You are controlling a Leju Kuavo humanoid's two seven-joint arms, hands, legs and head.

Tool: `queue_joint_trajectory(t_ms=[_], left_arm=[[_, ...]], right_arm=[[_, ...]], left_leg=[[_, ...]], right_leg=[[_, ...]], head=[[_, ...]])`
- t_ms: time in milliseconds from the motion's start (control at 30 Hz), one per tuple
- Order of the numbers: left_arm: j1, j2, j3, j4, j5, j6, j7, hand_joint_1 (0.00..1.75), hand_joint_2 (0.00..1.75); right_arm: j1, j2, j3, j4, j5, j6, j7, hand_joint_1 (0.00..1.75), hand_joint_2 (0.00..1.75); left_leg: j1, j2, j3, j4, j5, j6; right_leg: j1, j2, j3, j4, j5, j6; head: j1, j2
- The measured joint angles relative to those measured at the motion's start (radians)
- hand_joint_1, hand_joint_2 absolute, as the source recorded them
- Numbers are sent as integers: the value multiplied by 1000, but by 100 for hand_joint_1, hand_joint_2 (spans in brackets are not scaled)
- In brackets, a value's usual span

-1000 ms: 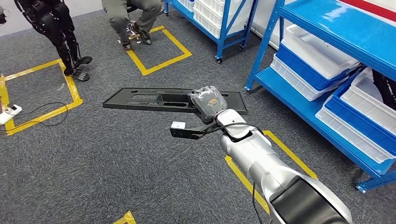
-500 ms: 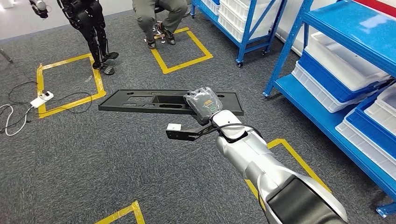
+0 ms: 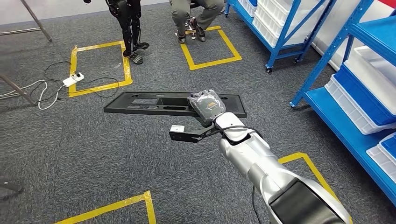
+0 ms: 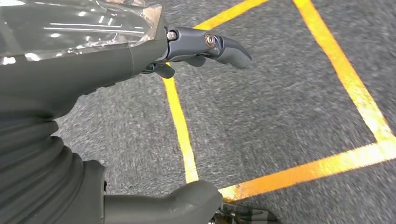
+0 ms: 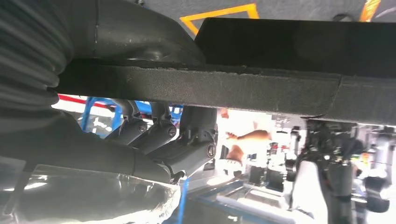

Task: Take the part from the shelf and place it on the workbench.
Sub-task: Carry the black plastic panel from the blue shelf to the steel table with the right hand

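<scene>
The right hand (image 3: 208, 105) grasps the part (image 3: 154, 103), a long flat black panel with cut-outs, holding it level above the carpet (image 3: 116, 158). In the head view the hand, wrapped in clear film, covers the panel's right portion, and its fingers are hidden behind the wrapping. In the right wrist view the thumb lies on one face of the panel edge (image 5: 201, 88) and the fingers (image 5: 187, 144) curl under the other face; the panel's far end is cut off. The left hand (image 4: 140, 56) hangs over the carpet and yellow tape (image 4: 180, 126), fingers apart and grasping nothing; its wrist is cut off by the frame. The blue shelf (image 3: 359, 88) with white bins stands to the right, partly out of frame. A seated person (image 3: 194, 11) and another robot's legs (image 3: 128, 23) are cut off at the top.
</scene>
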Motion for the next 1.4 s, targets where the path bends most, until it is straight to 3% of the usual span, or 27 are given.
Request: queue_joint_trajectory(t_ms=[67,100,133,200,233,300,367,400,433,467,500,600,667,733,800,867,933,967,1000,1033,1100,1167,1233,1300,1367,1400], left_arm=[[0,0,0,0,1,1,2,0,175],[-1,-1,0,0,2,2,3,0,175],[-1,-1,0,0,2,2,3,0,175],[2,-2,1,0,3,4,5,0,175],[4,-2,1,0,4,4,5,0,175],[6,-3,3,1,5,5,5,0,175],[3,-3,5,1,4,5,5,0,175],[2,-3,6,1,3,5,4,0,175],[1,-3,7,1,1,5,4,0,175],[2,-3,7,1,0,5,4,0,175],[2,-2,7,1,-1,4,4,0,175],[0,-2,7,0,-2,4,3,0,175],[-2,-3,7,0,-2,4,3,0,175],[-1,-3,7,0,-2,4,3,0,175],[-1,-3,8,0,-2,5,3,0,175],[-3,-4,8,0,-3,5,2,0,175],[-3,-5,8,0,-3,4,2,0,175],[-2,-6,8,0,-4,4,2,0,175],[-2,-6,8,0,-4,4,2,0,175],[-1,-6,8,0,-5,3,2,0,175],[-2,-5,9,0,-7,2,1,0,175],[-2,-5,9,0,-8,1,0,0,175],[2,-6,10,0,-8,1,-1,0,175],[5,-6,11,1,-8,1,-2,0,175],[4,-6,11,0,-8,1,-2,0,175],[3,-5,11,0,-8,1,-2,0,175]], right_arm=[[0,1,0,0,3,1,1,150,175],[-1,1,0,0,4,3,2,150,175],[-1,2,0,0,5,5,2,150,175],[0,7,0,0,7,10,3,150,175],[-1,11,0,0,7,11,4,150,175],[-2,19,0,-1,9,12,5,150,175],[-1,20,0,-2,11,13,5,150,175],[0,18,0,-2,11,13,5,150,175],[3,17,0,-2,12,13,5,150,175],[4,16,0,-2,12,13,5,150,175],[6,16,0,-2,12,13,5,150,175],[4,15,0,-2,12,13,5,150,175],[2,14,0,-3,12,13,5,150,175],[1,14,0,-3,12,13,5,150,175],[0,13,0,-4,12,13,5,150,175],[0,9,0,-5,12,13,5,150,175],[5,3,0,-5,12,13,5,150,175],[8,0,0,-5,12,14,5,150,175],[10,-1,0,-5,13,14,5,150,175],[10,-2,0,-5,14,14,5,150,175],[8,-3,0,-5,16,14,5,150,175],[8,-3,0,-5,19,14,4,150,175],[7,0,0,-5,21,14,4,150,175],[4,4,0,-5,22,14,4,150,175],[2,6,-1,-6,22,14,4,150,175],[3,6,-1,-6,22,14,4,150,175]], left_leg=[[2,-22,-2,1,5,-10],[2,-32,-4,1,8,-16],[3,-41,-6,-1,12,-24],[5,-58,-10,-13,24,-41],[6,-54,-14,-15,26,-47],[4,-11,-37,24,-2,-50],[0,36,-88,143,-71,-47],[0,44,-117,213,-102,-46],[0,48,-134,260,-118,-46],[0,51,-135,273,-118,-45],[0,57,-114,245,-101,-43],[-8,102,-2,60,-41,-33],[-17,111,20,15,-37,-25],[-18,90,17,9,-31,-14],[-16,73,20,-1,-23,-1],[-14,55,21,-8,-18,9],[-13,32,20,-9,-16,12],[-13,19,19,-9,-15,12],[-13,7,19,-9,-14,11],[-12,-5,19,-9,-13,9],[-11,-28,17,-7,-9,1],[-11,-47,10,-10,-2,-12],[-8,-63,4,-17,7,-28],[-8,-34,-14,8,-11,-36],[-11,23,-62,114,-74,-38],[-11,40,-92,185,-110,-40]], right_leg=[[-13,31,68,-142,54,18],[-15,47,92,-196,71,19],[-15,58,105,-225,80,16],[-6,49,108,-233,88,-1],[-9,41,110,-236,94,-11],[-13,23,108,-244,106,-31],[-7,1,106,-246,111,-45],[-1,-13,105,-246,110,-49],[4,-26,104,-246,110,-51],[7,-38,104,-246,110,-52],[10,-50,104,-246,109,-52],[20,-76,103,-242,103,-50],[29,-91,102,-241,99,-44],[32,-102,101,-238,94,-37],[26,-73,84,-201,69,-33],[16,-25,32,-87,18,-34],[11,-7,-27,38,-23,-30],[9,-4,-38,58,-23,-24],[6,-2,-29,36,-8,-15],[2,3,-1,-22,19,-5],[-8,42,66,-167,74,8],[-10,69,95,-235,98,4],[-7,53,95,-240,105,-11],[-12,34,95,-246,115,-28],[-9,11,95,-249,119,-42],[-4,-2,95,-249,118,-47]], head=[[0,0],[0,0],[0,0],[0,0],[-2,0],[-9,0],[-16,0],[-17,0],[-17,0],[-17,0],[-17,0],[-16,0],[-13,0],[-10,0],[-10,0],[-7,0],[-5,0],[-5,0],[-4,0],[-4,0],[-3,0],[-2,0],[-3,0],[-6,0],[-11,0],[-13,0]])
